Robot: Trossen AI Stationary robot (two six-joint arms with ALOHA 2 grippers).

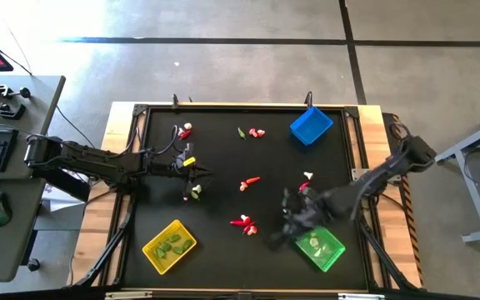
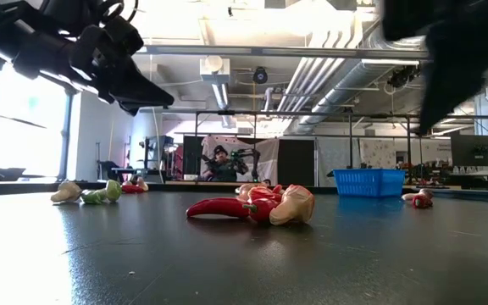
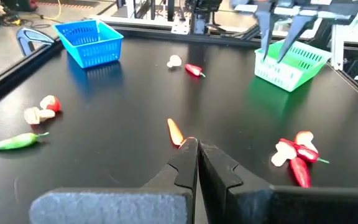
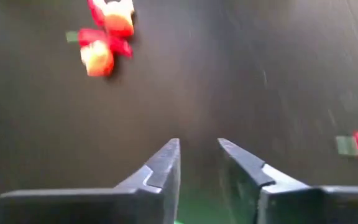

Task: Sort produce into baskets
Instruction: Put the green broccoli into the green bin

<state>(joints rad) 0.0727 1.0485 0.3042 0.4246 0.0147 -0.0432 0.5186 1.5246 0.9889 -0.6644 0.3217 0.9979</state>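
Produce first, from the high view: tiny toy pieces scattered over the black table [image 1: 223, 242], a red chili [image 1: 251, 181] near its middle, a red-and-white cluster [image 1: 244, 223] toward the near edge. I judge them light, stiff and smooth – apt to skid or roll, so I'd pinch a chili across its thicker middle. The yellow basket [image 1: 169, 245] at the near-left corner holds green pods, the green basket [image 1: 319, 247] sits near-right, the blue basket [image 1: 311, 126] at the far-right corner. My right gripper [image 1: 283, 236] hovers just beside the green basket.

Low view: the cluster [image 2: 257, 205] lies flat mid-table – glossy red pods against a pale bulb.

Left wrist view: my left gripper [image 3: 197, 149] hangs shut and empty, with an orange-red chili [image 3: 175, 132] lying just past its tips.

Right wrist view: the right gripper's [image 4: 199, 157] jaws stand partly apart with nothing between them, over bare table; red and pale pieces [image 4: 104, 34] lie well apart from it
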